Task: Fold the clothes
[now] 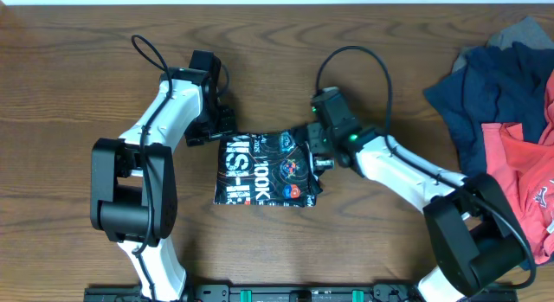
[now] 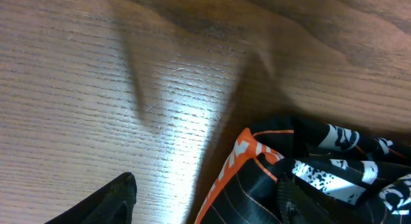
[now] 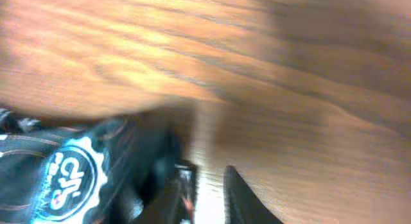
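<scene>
Found the black jersey [image 1: 264, 168] folded into a small rectangle in the middle of the table [image 1: 69, 42]. Saw the left gripper [image 1: 216, 129] spread at its far-left corner, the right gripper [image 1: 318, 157] slightly parted at its right edge, pinching nothing. Seemed best to square loose edges, then lift away without dragging cloth.

I see a wooden table [image 1: 69, 68] bearing a folded black jersey [image 1: 264, 168] centrally, a heap of garments [image 1: 511, 103] far right.
</scene>
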You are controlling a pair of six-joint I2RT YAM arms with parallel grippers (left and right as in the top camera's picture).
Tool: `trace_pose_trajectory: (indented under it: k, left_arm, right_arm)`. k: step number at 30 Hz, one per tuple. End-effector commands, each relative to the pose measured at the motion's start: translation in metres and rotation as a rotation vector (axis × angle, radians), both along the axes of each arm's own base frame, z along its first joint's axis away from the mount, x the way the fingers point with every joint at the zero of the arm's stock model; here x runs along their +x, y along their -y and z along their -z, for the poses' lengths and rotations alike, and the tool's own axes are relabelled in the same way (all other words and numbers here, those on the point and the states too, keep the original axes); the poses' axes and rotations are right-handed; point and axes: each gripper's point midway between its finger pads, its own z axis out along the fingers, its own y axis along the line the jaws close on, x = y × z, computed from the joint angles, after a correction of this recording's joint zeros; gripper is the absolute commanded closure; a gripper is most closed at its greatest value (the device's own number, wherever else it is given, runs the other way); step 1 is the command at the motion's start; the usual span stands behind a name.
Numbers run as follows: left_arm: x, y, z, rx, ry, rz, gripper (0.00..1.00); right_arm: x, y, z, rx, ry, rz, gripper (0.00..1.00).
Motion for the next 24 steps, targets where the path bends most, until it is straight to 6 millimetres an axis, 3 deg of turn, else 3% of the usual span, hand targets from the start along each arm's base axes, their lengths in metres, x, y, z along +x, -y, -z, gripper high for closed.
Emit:
trace_pose_trajectory:
  k: [1,4,7,10,13,18,21,24]
  left_arm:
    - [-0.004,-0.005,0.004,0.022,-0.014,0.003,0.29]
    - [-0.004,-0.006,0.004,0.023,-0.013,0.000,0.29]
    - [-0.003,-0.011,0.004,0.045,-0.011,-0.003,0.29]
    - [-0.003,-0.015,0.004,0.067,-0.010,-0.003,0.29]
    - [-0.010,-0.016,0.006,0.073,-0.032,0.001,0.30]
    - [-0.045,-0.040,0.015,0.194,-0.154,0.009,0.51]
    - [-0.077,-0.051,0.022,0.228,-0.262,0.001,0.51]
    - [-0.102,-0.059,0.026,0.240,-0.346,-0.036,0.45]
  right_arm:
    - [-0.007,0.010,0.004,-0.015,-0.045,0.039,0.54]
    - [-0.025,0.016,0.014,-0.042,-0.132,0.028,0.53]
    - [-0.047,0.001,0.017,0.032,-0.228,-0.050,0.54]
    - [-0.060,-0.016,0.006,0.121,-0.271,-0.129,0.58]
    - [-0.070,-0.010,-0.003,0.123,-0.300,-0.102,0.59]
    - [-0.091,0.002,-0.005,0.089,-0.374,-0.081,0.58]
    - [-0.101,0.008,-0.002,0.058,-0.413,-0.092,0.58]
    - [-0.107,0.012,0.000,0.036,-0.433,-0.114,0.57]
